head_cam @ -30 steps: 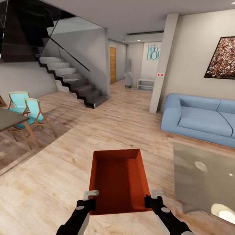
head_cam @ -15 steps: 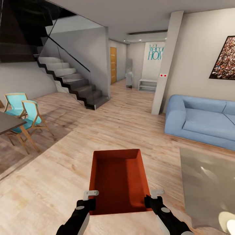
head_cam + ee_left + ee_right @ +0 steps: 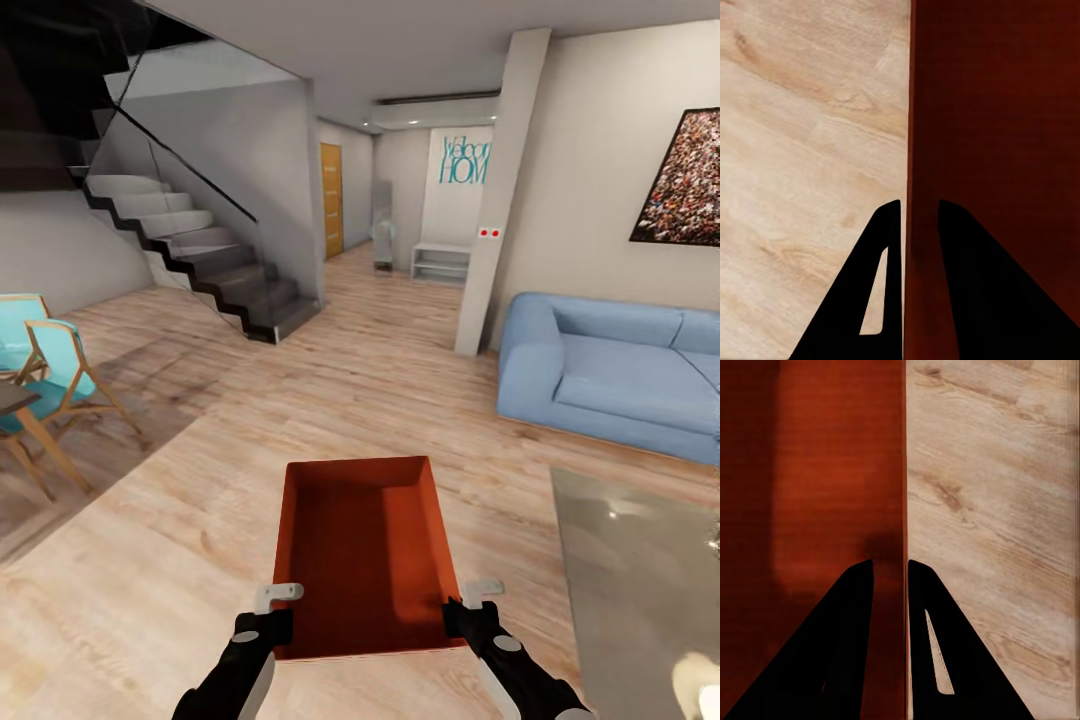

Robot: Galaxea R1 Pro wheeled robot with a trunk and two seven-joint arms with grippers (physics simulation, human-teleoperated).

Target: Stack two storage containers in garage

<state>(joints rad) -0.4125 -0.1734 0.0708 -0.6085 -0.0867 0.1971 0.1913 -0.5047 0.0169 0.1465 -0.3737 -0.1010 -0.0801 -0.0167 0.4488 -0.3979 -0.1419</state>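
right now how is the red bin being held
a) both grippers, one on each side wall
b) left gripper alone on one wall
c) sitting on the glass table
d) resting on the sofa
a: in the head view the left gripper and the right gripper each clamp a side wall of the storage container, carried above the wood-plank floor.

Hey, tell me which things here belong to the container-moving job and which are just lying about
Job:
- storage container, rust-red, open-top
- left gripper on its left wall
- right gripper on its right wall

Just around:
- blue sofa
- staircase
- turquoise chair
- glass table
- wall picture
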